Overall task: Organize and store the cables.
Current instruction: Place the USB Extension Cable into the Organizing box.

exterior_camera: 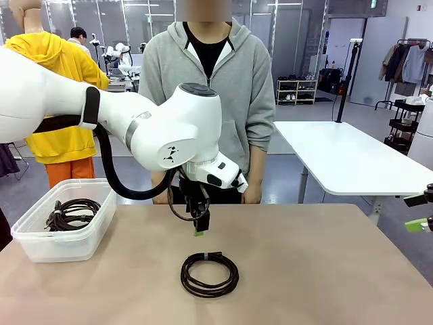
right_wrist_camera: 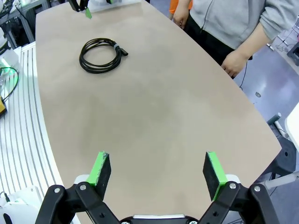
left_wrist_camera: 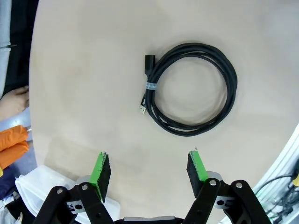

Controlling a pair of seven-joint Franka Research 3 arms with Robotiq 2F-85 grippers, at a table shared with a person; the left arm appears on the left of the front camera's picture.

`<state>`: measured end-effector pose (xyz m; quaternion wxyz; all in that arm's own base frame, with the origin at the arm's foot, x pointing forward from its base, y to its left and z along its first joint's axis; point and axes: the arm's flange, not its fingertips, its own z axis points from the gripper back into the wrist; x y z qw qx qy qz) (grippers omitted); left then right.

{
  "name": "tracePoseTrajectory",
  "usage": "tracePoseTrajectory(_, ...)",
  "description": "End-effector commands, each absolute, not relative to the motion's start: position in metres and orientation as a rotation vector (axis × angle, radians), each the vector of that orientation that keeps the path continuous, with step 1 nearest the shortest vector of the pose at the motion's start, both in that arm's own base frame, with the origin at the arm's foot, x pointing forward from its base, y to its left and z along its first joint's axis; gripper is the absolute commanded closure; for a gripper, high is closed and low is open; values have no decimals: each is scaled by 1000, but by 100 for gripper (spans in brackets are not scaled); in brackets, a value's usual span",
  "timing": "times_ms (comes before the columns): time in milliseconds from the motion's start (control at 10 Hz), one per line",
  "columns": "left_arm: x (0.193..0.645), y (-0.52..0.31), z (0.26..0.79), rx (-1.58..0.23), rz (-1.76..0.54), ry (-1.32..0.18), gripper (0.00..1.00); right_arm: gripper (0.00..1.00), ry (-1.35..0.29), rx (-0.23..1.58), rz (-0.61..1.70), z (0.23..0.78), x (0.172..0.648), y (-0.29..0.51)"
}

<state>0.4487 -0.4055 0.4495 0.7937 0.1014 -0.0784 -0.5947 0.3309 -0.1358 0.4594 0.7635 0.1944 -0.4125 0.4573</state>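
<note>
A black coiled cable lies flat on the tan table near the front edge, bound with a small pale tie. My left gripper hangs open just above and behind the coil, empty. From the left wrist, the same cable sits ahead of the open green pads, with bare table between them. Another coiled cable rests inside the clear plastic bin at the left. My right gripper is open over bare table, far from the cable; its green fingertip shows at the right edge.
A person in a grey hoodie stands at the far side, hands down by the table edge. A white table stands behind at the right. The left arm's thick black hose loops down beside the bin.
</note>
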Motion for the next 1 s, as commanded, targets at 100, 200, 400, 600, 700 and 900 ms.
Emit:
tracePoseTrajectory(100, 454, -414, 415, 171, -1411, -233, 16, 0, -899, 437, 976, 462, 333, -135)
tracePoseTrajectory(200, 459, -417, 403, 187, -1430, -215, 16, 0, -899, 437, 976, 462, 333, -135)
tracePoseTrajectory(400, 468, -420, 380, 178, -1443, -209, 16, 0, -899, 437, 976, 462, 333, -135)
tracePoseTrajectory(600, 483, -419, 360, 162, -1424, -179, 16, 0, -899, 437, 976, 462, 333, -135)
tracePoseTrajectory(700, 488, -418, 352, 156, -1426, -186, 16, 0, -899, 437, 976, 462, 333, -135)
tracePoseTrajectory(900, 499, -415, 333, 134, -1453, -196, 16, 0, -899, 437, 976, 462, 333, -135)
